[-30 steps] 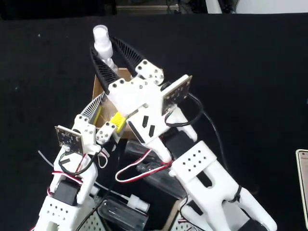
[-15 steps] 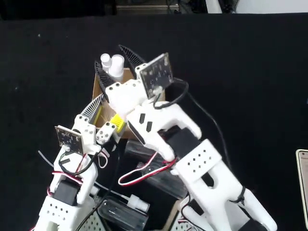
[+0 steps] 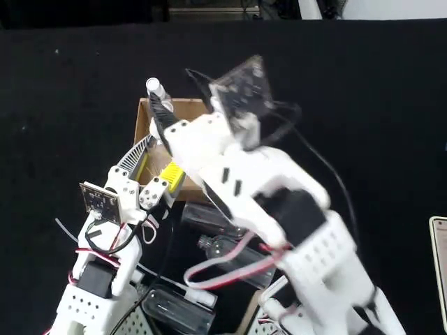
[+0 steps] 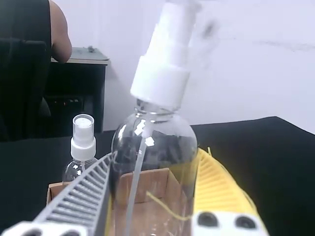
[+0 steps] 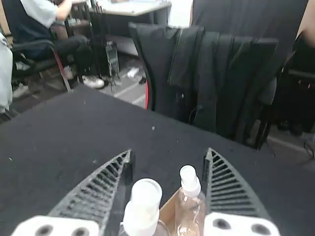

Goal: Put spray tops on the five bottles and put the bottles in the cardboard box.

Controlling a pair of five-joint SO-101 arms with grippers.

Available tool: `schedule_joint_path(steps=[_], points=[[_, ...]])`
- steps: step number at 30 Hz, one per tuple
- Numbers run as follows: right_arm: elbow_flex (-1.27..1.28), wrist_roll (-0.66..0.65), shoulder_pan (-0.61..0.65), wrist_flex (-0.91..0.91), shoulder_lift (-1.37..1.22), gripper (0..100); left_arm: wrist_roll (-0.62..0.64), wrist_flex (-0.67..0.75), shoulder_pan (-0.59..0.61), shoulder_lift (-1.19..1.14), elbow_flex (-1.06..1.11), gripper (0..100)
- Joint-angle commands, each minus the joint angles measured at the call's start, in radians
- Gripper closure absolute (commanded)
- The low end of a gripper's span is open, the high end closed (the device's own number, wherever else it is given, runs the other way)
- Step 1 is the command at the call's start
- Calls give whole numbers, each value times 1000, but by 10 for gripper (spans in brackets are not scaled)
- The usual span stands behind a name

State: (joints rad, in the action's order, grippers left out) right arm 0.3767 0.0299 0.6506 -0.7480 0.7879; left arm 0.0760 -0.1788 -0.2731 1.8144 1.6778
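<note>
My left gripper (image 4: 157,155) is shut on a clear bottle (image 4: 152,162) with a white spray top (image 4: 165,69), held upright over the cardboard box (image 4: 56,189). A second capped bottle (image 4: 82,147) stands in the box's far corner. My right gripper (image 5: 169,153) hangs open above both; the held bottle's spray top (image 5: 142,196) and the standing bottle (image 5: 189,196) lie between its spread fingers. In the high view the right arm covers much of the box (image 3: 188,106), one spray top (image 3: 155,87) pokes out at its far left corner, and the left gripper (image 3: 154,167) sits at the near left side.
Black cloth covers the table. Clear plastic containers (image 3: 174,310) and red and white cables (image 3: 209,269) lie near the arm bases at the front. A flat object (image 3: 440,244) sits at the right edge. Chairs and a person are in the room behind.
The right gripper came down over the box with a spray top between its fingers, then its wrist turned. It now stands open with the top on the held bottle. The left arm kept still.
</note>
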Motion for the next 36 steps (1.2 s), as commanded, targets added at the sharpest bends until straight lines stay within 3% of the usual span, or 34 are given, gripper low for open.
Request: schedule_joint_path(steps=[1, 8, 15, 20, 27, 32, 36], points=[[-59, -6, -74, -72, 137, 801, -6, 28, -5, 8, 22, 970], [229, 0, -338, -77, 246, 801, -6, 28, -2, 8, 22, 970], [676, 0, -537, 236, 251, 801, 2, 28, 162, 3, 22, 970], [881, 2, -548, 442, 251, 801, 2, 51, 329, 2, 22, 970], [964, -5, -580, 503, 251, 801, -6, 381, 572, -178, 30, 970], [974, -6, -583, 505, 246, 801, -6, 697, 687, -529, 19, 970], [992, -6, -578, 505, 249, 801, -8, 899, 803, -884, -110, 970]])
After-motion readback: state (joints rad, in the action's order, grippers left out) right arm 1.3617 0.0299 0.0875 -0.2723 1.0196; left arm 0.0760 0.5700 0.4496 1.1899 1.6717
